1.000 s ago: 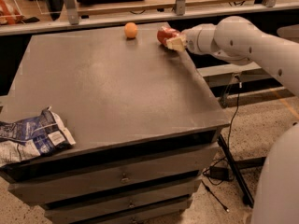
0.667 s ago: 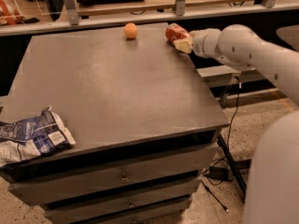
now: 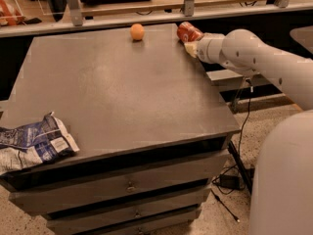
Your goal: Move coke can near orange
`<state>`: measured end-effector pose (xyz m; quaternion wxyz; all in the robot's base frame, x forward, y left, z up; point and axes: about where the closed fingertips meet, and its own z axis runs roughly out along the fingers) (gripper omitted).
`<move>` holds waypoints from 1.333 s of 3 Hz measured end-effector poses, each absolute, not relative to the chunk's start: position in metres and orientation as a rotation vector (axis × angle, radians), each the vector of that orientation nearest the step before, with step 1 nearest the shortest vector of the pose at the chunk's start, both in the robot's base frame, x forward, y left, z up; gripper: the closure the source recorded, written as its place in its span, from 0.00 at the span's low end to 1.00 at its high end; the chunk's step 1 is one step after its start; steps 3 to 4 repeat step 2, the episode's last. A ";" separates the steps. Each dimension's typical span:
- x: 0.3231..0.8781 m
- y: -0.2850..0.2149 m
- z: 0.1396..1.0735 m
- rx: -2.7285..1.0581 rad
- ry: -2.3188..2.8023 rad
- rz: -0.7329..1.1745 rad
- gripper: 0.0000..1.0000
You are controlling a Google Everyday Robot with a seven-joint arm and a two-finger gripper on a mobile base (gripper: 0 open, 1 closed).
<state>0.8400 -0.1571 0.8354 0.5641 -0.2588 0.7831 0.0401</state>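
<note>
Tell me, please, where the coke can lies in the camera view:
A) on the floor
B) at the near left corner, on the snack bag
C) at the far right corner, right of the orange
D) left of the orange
C: the coke can lies at the far right corner of the table, right of the orange and apart from it, with the gripper right against the can.
</note>
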 end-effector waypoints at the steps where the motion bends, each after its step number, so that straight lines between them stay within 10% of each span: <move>1: 0.848 -0.150 0.817 -0.611 1.843 0.096 1.00; 2: 0.848 -0.150 0.826 -0.611 1.844 0.096 0.82; 4: 0.848 -0.150 0.826 -0.611 1.844 0.096 0.82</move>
